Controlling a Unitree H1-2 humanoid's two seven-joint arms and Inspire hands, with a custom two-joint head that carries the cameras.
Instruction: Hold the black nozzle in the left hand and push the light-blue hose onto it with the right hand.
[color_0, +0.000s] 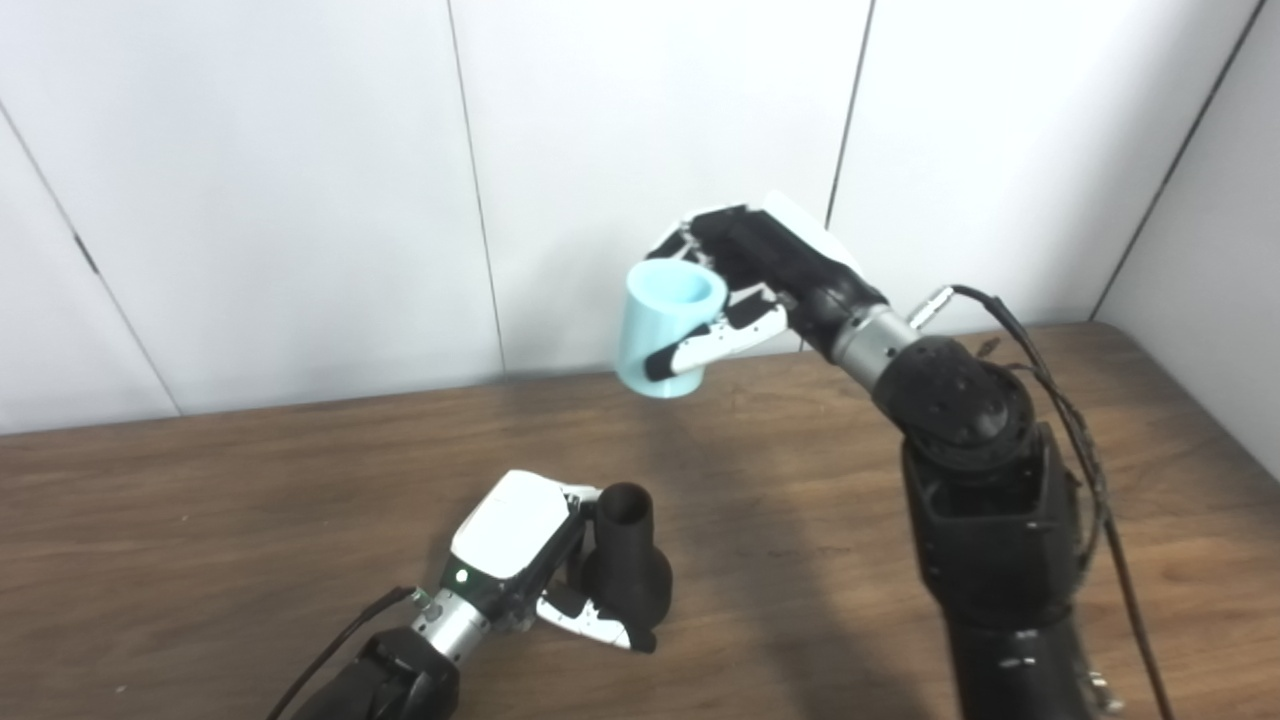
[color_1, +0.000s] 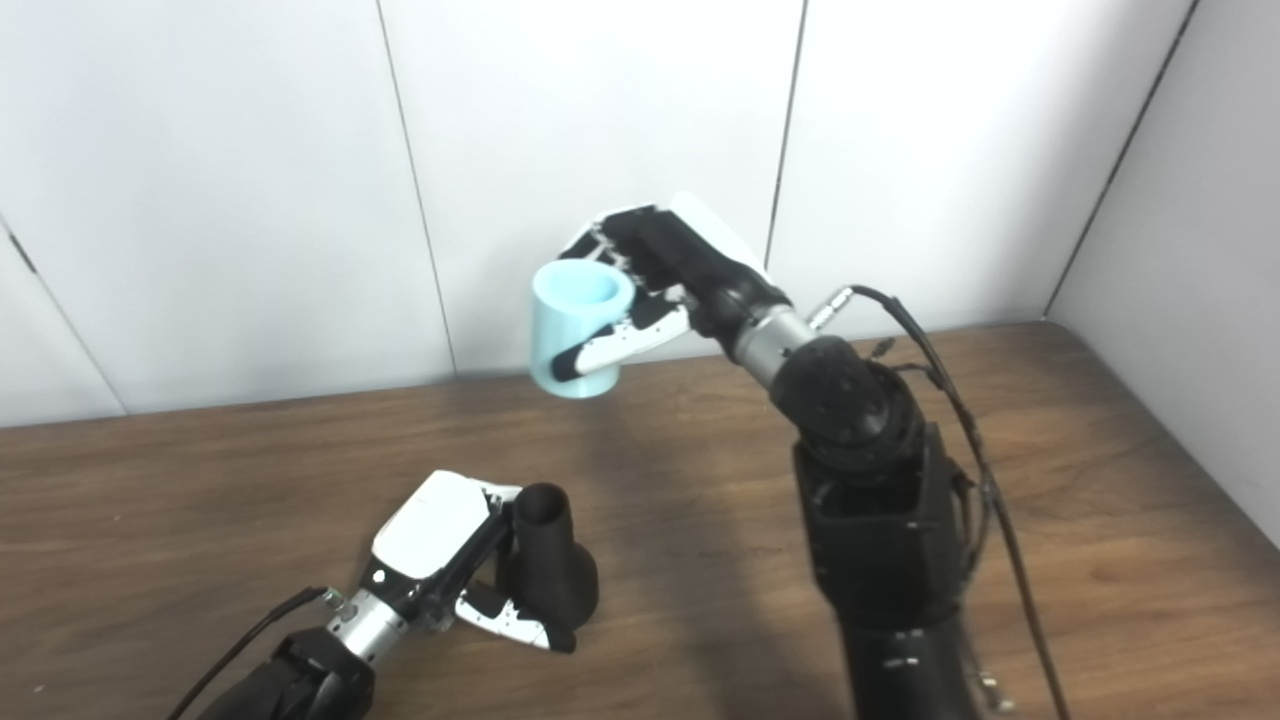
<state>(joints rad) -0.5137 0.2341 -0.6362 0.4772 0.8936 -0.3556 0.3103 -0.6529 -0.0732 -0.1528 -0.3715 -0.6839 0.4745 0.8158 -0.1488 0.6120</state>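
- The black nozzle (color_0: 624, 565) stands upright on the wooden table (color_0: 200, 520), narrow open neck up and wide bell base down, near the table's front edge.
- My left hand (color_0: 530, 560) is wrapped around that nozzle: the white-backed palm presses against the nozzle's left side, and a white-and-black thumb (color_0: 598, 625) curls across the front of its base.
- My left forearm comes in low from the bottom edge, lying almost flat over the table and angled up toward the nozzle, a black cable trailing from the wrist.
- The light-blue hose (color_0: 668, 328), a short, stubby tube with its open mouth facing up and slightly toward me, hangs in the air well above the nozzle and a little to its right, clear of the table.
- My right hand (color_0: 745, 275) holds the hose from the right: the fingers (color_1: 600, 240) wrap around behind it and the thumb (color_0: 700, 345) lies across its front wall.
- My right arm rises steeply on the right of the nozzle, bends at the black wrist joint and leans left toward the white wall panels (color_0: 300, 200), cables looping down along its outer side.
- Nozzle and hose are well apart, not yet joined.
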